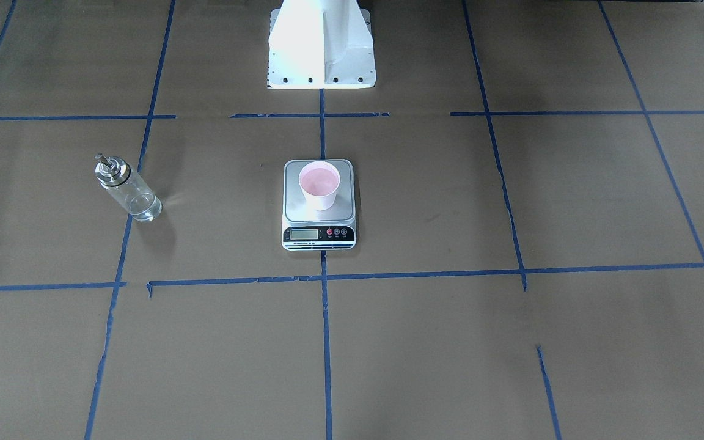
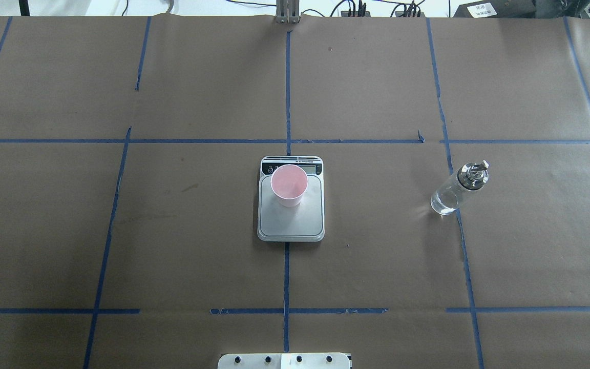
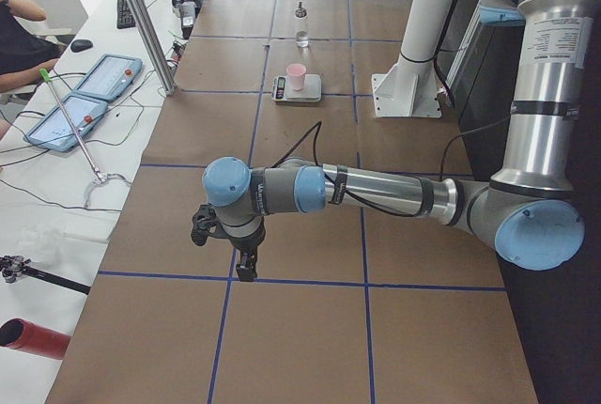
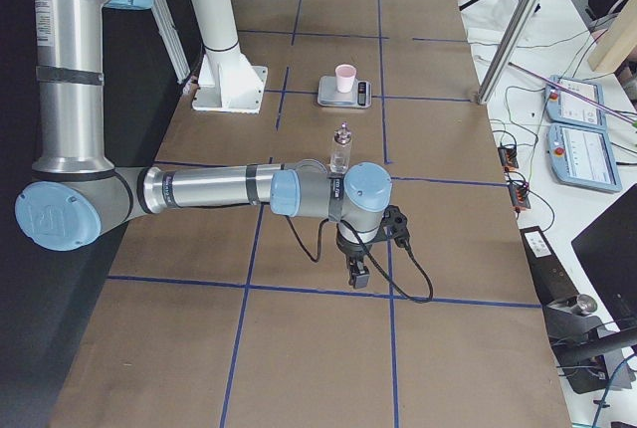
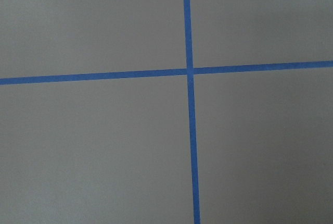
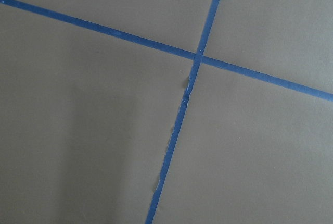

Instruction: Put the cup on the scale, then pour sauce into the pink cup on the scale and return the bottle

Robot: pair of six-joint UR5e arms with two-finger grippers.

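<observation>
The brown paper-covered table [image 2: 197,230] is marked into squares with blue tape [image 2: 287,102]. Each arm reaches out over one end of it, outside both the overhead and the front-facing views. The left arm [image 3: 376,190] shows only in the left side view and the right arm [image 4: 209,189] only in the right side view. Between them the white pedestal [image 1: 321,55] stands at the robot's edge of the table.

The scale [image 1: 319,233] lies flat at the table's middle, straddling a tape line, with its black display strip turned away from the robot (towards the operators' side). The bottle [image 1: 127,188] stands upright on the robot's right side, on a tape line and well apart from the scale, with its metal spout on top. The cup [image 1: 319,184] stands upright on the scale's silver platform, open end up and pink inside. Whether it holds any liquid cannot be told.

The left gripper [image 3: 246,271] points straight down over a crossing of tape lines, near nothing. How far its pincer is open cannot be told from that side view. The right gripper [image 4: 356,274] hangs the same way, high above a tape line, with the bottle farther along the table behind it. Its opening cannot be judged either. No object shows between either pair of fingers. Both wrist cameras show only bare paper and crossed tape.
</observation>
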